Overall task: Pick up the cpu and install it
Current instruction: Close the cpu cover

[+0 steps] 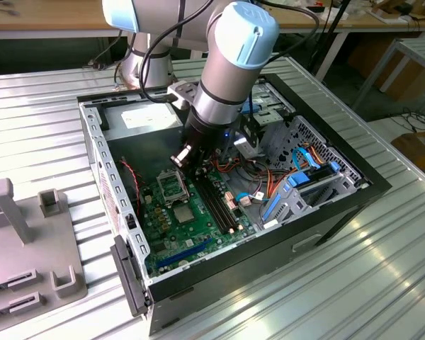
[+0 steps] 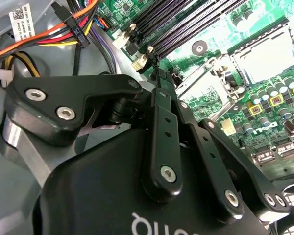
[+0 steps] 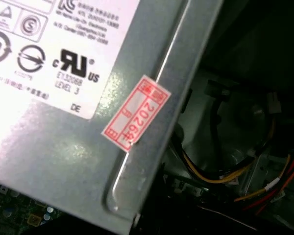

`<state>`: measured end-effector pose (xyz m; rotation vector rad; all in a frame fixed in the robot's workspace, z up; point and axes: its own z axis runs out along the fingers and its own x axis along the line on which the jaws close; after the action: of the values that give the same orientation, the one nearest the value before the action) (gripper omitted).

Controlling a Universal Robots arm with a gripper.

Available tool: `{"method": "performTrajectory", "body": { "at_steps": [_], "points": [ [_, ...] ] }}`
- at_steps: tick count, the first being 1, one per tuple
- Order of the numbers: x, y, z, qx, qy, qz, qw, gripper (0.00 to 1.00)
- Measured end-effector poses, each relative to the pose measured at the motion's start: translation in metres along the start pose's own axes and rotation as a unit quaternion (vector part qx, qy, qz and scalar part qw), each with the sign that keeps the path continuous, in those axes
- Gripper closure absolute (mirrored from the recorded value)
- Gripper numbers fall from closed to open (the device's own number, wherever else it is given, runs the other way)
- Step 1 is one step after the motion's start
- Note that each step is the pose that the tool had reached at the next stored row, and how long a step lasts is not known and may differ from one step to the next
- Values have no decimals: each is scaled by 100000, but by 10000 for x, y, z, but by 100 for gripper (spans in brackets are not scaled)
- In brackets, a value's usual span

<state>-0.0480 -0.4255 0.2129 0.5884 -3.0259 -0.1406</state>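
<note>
In the exterior view my gripper (image 1: 182, 157) hangs inside the open computer case, low over the far end of the green motherboard (image 1: 198, 237). In the second wrist view its black fingers (image 2: 159, 127) meet at the gripper's tip (image 2: 158, 73), shut, with nothing seen between them. Beside the tip a square metal frame (image 2: 201, 90) lies flipped open. Beyond it sits the socket (image 2: 264, 56), also seen in the exterior view (image 1: 186, 212). A pale silver-grey square fills the socket. It looks like the cpu, but I cannot tell for sure.
Long black memory slots (image 2: 186, 24) run next to the socket. Orange, yellow and red cables (image 2: 49, 39) cross near the gripper. The grey power supply (image 3: 88, 107) sits at the case's far end. Blue drive brackets (image 1: 297, 188) are at the exterior view's right. A grey fixture (image 1: 28, 241) stands outside, left.
</note>
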Motion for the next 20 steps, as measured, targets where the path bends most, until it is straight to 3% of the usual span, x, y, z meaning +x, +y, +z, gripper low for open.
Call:
{"method": "performTrajectory", "body": {
  "at_steps": [11, 17, 20],
  "points": [
    [2, 0, 0, -29, 96, -1217, 99993, 89],
    [10, -21, 2, -1386, -474, -1338, 99980, 89],
    [20, -46, 5, -1663, -591, -1363, 99975, 89]
  ]
}}
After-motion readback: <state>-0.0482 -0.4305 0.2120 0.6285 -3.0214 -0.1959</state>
